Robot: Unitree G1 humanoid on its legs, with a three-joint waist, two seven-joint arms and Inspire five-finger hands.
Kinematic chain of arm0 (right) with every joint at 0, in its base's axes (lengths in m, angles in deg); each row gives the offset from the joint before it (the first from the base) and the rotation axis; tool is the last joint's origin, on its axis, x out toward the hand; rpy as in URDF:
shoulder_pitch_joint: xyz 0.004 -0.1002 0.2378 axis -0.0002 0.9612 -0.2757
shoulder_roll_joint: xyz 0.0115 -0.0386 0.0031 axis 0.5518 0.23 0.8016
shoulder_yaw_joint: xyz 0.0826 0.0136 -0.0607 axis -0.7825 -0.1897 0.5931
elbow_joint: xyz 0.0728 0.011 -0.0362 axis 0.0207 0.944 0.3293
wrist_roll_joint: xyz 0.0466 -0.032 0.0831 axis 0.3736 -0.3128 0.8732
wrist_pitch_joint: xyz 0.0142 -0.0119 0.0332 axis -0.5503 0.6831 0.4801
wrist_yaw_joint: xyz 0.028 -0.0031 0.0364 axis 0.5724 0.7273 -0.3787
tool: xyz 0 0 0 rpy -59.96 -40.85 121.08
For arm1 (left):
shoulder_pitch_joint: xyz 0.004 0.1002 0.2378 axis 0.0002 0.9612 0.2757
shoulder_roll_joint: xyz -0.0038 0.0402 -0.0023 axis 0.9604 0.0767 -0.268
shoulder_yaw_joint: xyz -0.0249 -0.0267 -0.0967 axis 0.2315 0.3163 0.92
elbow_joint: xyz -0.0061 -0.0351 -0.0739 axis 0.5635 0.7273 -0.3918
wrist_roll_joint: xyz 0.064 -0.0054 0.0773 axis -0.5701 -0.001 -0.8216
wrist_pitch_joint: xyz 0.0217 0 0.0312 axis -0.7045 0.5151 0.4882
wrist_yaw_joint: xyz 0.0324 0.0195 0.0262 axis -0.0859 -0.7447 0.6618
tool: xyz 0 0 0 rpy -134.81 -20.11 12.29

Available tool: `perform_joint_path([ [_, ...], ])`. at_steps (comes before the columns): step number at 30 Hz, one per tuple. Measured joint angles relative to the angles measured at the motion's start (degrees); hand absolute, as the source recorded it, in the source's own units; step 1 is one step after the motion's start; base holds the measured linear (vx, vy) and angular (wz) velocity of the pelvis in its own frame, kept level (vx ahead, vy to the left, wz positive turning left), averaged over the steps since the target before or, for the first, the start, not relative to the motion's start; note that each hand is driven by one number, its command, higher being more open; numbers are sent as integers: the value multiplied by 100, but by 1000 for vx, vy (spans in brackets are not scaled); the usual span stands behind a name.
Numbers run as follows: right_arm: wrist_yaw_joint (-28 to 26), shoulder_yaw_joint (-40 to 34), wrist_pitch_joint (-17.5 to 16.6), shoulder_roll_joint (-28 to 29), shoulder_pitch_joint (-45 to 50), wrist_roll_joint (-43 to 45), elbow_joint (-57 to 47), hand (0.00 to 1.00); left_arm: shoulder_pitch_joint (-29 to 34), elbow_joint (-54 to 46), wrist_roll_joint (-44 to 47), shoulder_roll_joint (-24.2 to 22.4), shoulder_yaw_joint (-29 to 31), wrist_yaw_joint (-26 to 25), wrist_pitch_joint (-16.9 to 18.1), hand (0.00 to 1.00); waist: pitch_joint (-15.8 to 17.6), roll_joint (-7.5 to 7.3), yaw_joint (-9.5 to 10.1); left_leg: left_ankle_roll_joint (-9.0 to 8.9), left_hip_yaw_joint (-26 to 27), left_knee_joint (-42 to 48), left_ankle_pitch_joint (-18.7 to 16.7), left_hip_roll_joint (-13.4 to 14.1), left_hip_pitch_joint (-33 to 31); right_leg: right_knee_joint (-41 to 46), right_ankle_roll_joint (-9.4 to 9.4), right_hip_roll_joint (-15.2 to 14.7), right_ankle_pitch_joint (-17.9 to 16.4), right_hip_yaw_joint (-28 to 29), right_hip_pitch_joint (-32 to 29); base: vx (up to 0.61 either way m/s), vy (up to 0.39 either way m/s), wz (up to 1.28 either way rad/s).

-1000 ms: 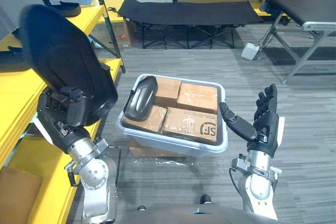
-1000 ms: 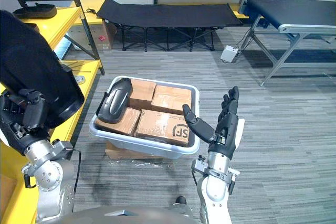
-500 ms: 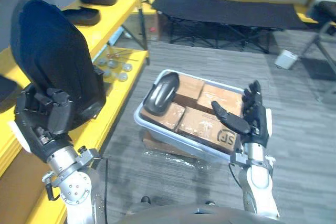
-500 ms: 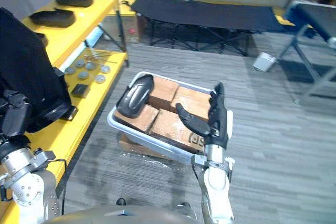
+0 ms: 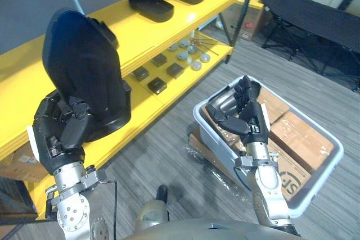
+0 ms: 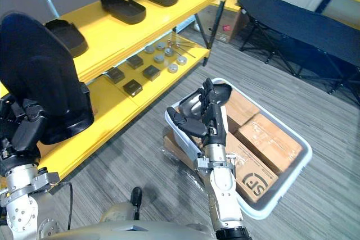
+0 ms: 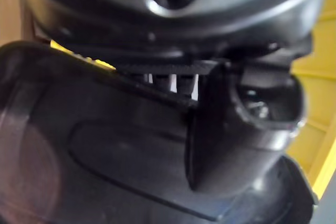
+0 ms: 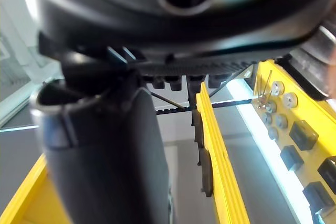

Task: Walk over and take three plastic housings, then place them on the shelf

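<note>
Left eye view: the left robot hand [image 5: 59, 133] is clenched round the lower part of a large black plastic housing [image 5: 84, 71], which stands upright in its grasp, close in front of the yellow shelf [image 5: 169, 26]. The left wrist view confirms fingers curled over the dark shell.

The right robot hand [image 5: 246, 117] is raised and released, fingers straight and thumb spread, holding nothing. It stands in front of the near corner of a grey bin [image 5: 333, 155] on the floor.

The bin holds cardboard boxes [image 5: 304, 133]. A second housing [image 6: 220, 90] lies on top of them at the end nearer the shelf, partly hidden behind the right robot hand.

On the shelf's upper tier three more housings [image 5: 151, 7] lie in a row, apart from one another. A fourth [image 6: 67, 36] lies nearer, partly behind the held one.

The lower tier carries small dark blocks [image 5: 174, 70] and round metal pieces [image 5: 185, 55].

A black cot [image 5: 315, 12] stands beyond the bin
</note>
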Motion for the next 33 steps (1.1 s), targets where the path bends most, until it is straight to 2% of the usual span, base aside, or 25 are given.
perform_joint_path([
  [2, 10, -94, -1, 17, 211, 7, -230, 100, -40, 0, 41, 174, -112, 223, 11, 0, 39, -17, -101, 75, -262, -57, 58, -53, -1, 744, -148, -57, -90, 615, -327, 49, 29, 80],
  [3, -14, -101, -4, 40, 329, 58, -340, 100, -73, 6, 39, 273, -162, 246, 17, 0, 78, -14, -207, 162, -415, -148, 160, -48, -10, 980, -250, 17, -541, 956, -474, 54, -50, 78],
  [4, -73, -102, -10, 51, 386, 116, -388, 100, -98, 9, 36, 317, -181, 210, 17, 0, 85, -65, -241, 163, -469, -188, 230, -79, -13, 915, -242, 91, -708, 1062, -504, 40, -112, 58],
  [5, -243, -105, -38, 72, 425, 294, -415, 100, -171, 22, 33, 400, -209, 99, 30, 0, 151, -205, -272, 47, -492, -174, 340, -202, -29, 717, -307, 148, -799, 1069, -551, 20, -128, 25],
  [6, -372, -138, -36, 60, 436, 404, -400, 100, -235, 113, 32, 361, -246, -13, 39, 0, 157, -220, -262, 7, -484, -117, 373, -257, -98, 640, -241, 112, -856, 1064, -516, -5, -110, 17],
  [7, -467, -174, -46, 59, 420, 534, -399, 100, -280, 145, 32, 318, -343, -149, 39, 0, 197, -167, -270, -2, -484, -11, 376, -258, -209, 531, -203, 158, -852, 1085, -513, -41, -56, 2],
  [8, -514, -216, -69, 69, 419, 543, -399, 100, -288, 144, 33, 305, -437, -283, 39, 0, 270, -51, -272, -18, -482, 52, 374, -233, -307, 418, -184, 216, -850, 1079, -527, -89, -27, -2],
  [10, -522, -196, -78, 47, 436, 527, -378, 100, -280, 152, 35, 237, -516, -499, 37, 0, 428, 121, -300, -57, -477, 73, 380, -202, -414, 188, 146, 268, -954, 1038, -458, -143, -55, -2],
  [12, -474, -196, -101, 9, 431, 534, -376, 100, -239, 143, 21, 135, -545, -493, 39, 0, 481, 190, -288, -98, -464, 238, 283, -124, -523, 177, 112, 325, -976, 937, -453, -136, -45, 17],
  [14, -291, -190, -299, -9, 320, 551, -370, 100, -215, 143, -85, 143, -545, -429, 71, 0, 502, 173, -265, -60, -225, 964, -26, 21, -856, 193, 85, 323, -992, 733, -362, -75, 27, 38],
  [15, -157, -190, -377, -33, 104, 560, -364, 100, -208, 143, -88, 136, -544, -444, 136, 0, 555, 190, -180, 4, 10, 1640, -339, 153, -1059, 285, 92, 342, -1056, 717, -285, -32, 62, 15],
  [19, 139, -80, -674, 37, -422, 484, -358, 100, -209, 97, -84, 137, -325, -511, 199, 0, 598, 120, 63, 92, 116, 3048, -1284, 127, -1374, 454, 138, 216, -1377, 714, 32, 54, 149, 3],
  [20, 241, -54, -714, 81, -478, 413, -359, 100, -213, 71, -85, 151, -145, -504, 199, 0, 544, 40, 107, 163, 159, 3313, -1545, 33, -1462, 464, 5, 124, -1483, 706, 89, 156, 216, 12],
  [21, 301, -40, -713, 198, -397, 409, -358, 100, -219, 67, -79, 173, 6, -495, 199, 0, 456, -78, 147, 240, 233, 3374, -1729, -57, -1460, 570, -282, 68, -1437, 725, 162, 192, 184, 22],
  [22, 306, -46, -711, 220, -367, 431, -356, 100, -243, 68, -64, 140, 50, -500, 199, 0, 446, -58, 144, 303, 201, 3409, -1770, -101, -1450, 902, -506, 5, -1298, 781, 37, 251, 225, 42],
  [23, 306, -95, -704, 251, -275, 456, -351, 100, -277, 49, -41, 127, 108, -485, 200, 0, 420, -32, 132, 398, 101, 3395, -1833, -232, -1406, 1927, -889, -147, -848, 1023, -440, 273, 292, 66],
  [24, 279, -181, -705, 312, -190, 441, -350, 100, -303, 16, -54, 210, 158, -429, 209, 0, 409, -65, 94, 499, -59, 3273, -1891, -350, -1264, 2855, -1083, -216, -351, 1459, -936, 273, 312, 71],
  [25, 246, -221, -704, 370, -167, 436, -344, 100, -314, 8, -58, 255, 168, -423, 212, 0, 418, -59, 55, 551, -107, 3196, -1907, -412, -1179, 3256, -921, -166, -343, 1720, -1137, 301, 229, 70],
  [26, 184, -285, -709, 476, -163, 435, -346, 100, -315, 6, -55, 270, 217, -437, 213, 0, 389, -114, -17, 731, -241, 3002, -1879, -530, -919, 3733, -685, 8, -616, 1992, -1418, 433, 152, 56],
  [27, 57, -383, -720, 499, -171, 435, -349, 100, -315, 3, -58, 250, 186, -442, 220, 0, 403, -43, -45, 728, -333, 2765, -1851, -575, -593, 3740, -632, 220, -907, 1997, -1591, 379, 122, 44],
  [28, -27, -438, -736, 495, -181, 422, -353, 100, -321, 1, -58, 251, 164, -445, 230, 0, 393, -16, -45, 733, -372, 2630, -1831, -578, -438, 3614, -645, 349, -1016, 1978, -1699, 442, 132, 33],
  [30, -201, -645, -783, 428, -186, 264, -547, 100, -472, -4, -57, 271, 55, -450, 271, 0, 350, 85, -174, 695, -695, 2227, -1746, -584, -43, 2670, -678, 997, -1134, 2075, -2106, 372, 78, 81],
  [31, -200, -839, -844, 331, -176, 198, -834, 100, -689, -4, -58, 318, -99, -444, 281, 0, 319, 126, -342, 695, -1096, 2111, -1724, -651, 103, 1911, -568, 1441, -1066, 2528, -2354, 274, 28, 120],
  [32, -193, -885, -863, 305, -171, 197, -902, 100, -737, -4, -60, 332, -148, -441, 282, 0, 314, 127, -389, 687, -1175, 2101, -1718, -678, 127, 1793, -526, 1513, -1040, 2655, -2400, 359, 3, 163],
  [33, -116, -1051, -944, 180, -145, 173, -1184, 100, -891, 5, -59, 386, -352, -415, 282, 0, 306, 109, -523, 663, -1442, 2132, -1729, -811, 236, 1395, -376, 1638, -903, 3060, -2507, 307, -43, 138],
])
